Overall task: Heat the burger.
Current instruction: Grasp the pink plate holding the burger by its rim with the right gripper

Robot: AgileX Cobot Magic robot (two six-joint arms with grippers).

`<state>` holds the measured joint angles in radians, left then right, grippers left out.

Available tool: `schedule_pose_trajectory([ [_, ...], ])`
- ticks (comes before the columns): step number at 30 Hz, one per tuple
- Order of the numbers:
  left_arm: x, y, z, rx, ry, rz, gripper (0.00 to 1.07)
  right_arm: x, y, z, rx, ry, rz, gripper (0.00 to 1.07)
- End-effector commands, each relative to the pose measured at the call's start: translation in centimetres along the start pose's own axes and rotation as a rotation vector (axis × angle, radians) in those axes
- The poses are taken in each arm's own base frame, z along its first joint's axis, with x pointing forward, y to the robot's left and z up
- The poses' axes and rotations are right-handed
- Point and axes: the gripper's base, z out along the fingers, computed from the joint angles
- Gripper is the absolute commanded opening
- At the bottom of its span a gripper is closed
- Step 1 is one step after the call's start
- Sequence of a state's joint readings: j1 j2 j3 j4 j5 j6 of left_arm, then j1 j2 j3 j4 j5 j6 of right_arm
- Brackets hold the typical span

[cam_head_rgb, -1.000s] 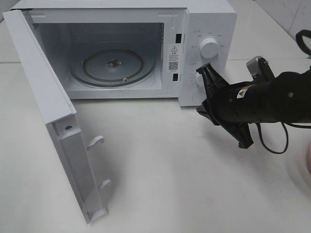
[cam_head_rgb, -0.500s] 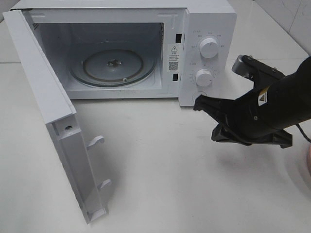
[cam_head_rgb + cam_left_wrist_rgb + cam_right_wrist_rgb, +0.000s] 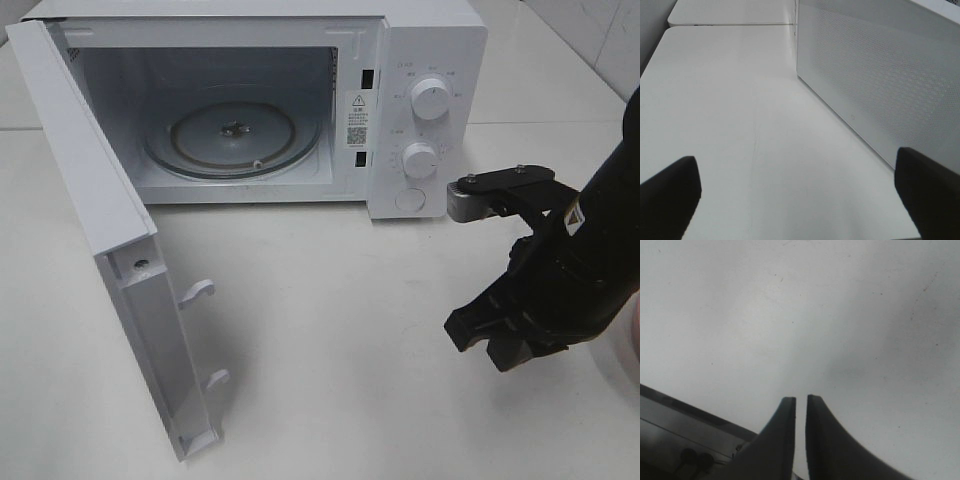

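The burger shows in none of the views, so its place cannot be given outright. The only hint is a pale pink sliver at the edge of the high view, beyond the right arm on the side away from the microwave. It may be a plate's rim, but too little shows to tell.

The right end effector hangs low over the bare worktop, tips pointing toward the open door. Its fingers are narrow, parted by only a thin slit, with nothing between them.

The left end effector stands wide and empty, out of the high view, with the microwave just beside it.

If the burger does sit by that sliver, it lies behind the right end effector, opposite the way the tips face. The right arm would be far nearer and would need to turn about. The oven is open in front of it, its glass turntable bare.
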<state>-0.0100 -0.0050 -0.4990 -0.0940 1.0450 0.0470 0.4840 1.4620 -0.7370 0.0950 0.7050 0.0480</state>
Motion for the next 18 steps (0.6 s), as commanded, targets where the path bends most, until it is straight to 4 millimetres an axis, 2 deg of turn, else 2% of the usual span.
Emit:
schedule_pose_trajectory([
  [1,0.1,0.0,-0.3,0.006,-0.028,-0.001,1.01,0.0,-0.1,-0.5,0.005,0.027,-0.025,0.12],
  [10,0.1,0.0,-0.3,0.006,-0.028,-0.001,1.01,0.1,-0.2,-1.5,0.014,0.13,-0.14,0.19],
  [11,0.1,0.0,-0.3,0.006,-0.028,-0.001,1.01,0.3,-0.3,-1.6,0.026,0.155,-0.158,0.24],
  [13,0.1,0.0,-0.3,0.006,-0.028,-0.001,1.01,0.4,-0.6,-1.7,0.032,0.159,-0.154,0.26],
  [14,0.1,0.0,-0.3,0.006,-0.028,-0.001,1.01,0.4,-1.2,-2.1,0.036,0.157,-0.126,0.33],
  [15,0.1,0.0,-0.3,0.006,-0.028,-0.001,1.01,0.4,-1.2,-2.1,0.036,0.157,-0.126,0.33],
  [17,0.1,0.0,-0.3,0.006,-0.028,-0.001,1.01,0.5,-2.4,-3.0,0.05,0.123,-0.089,0.44],
  [18,0.1,0.0,-0.3,0.006,-0.028,-0.001,1.01,0.5,-2.4,-3.0,0.05,0.123,-0.089,0.44],
])
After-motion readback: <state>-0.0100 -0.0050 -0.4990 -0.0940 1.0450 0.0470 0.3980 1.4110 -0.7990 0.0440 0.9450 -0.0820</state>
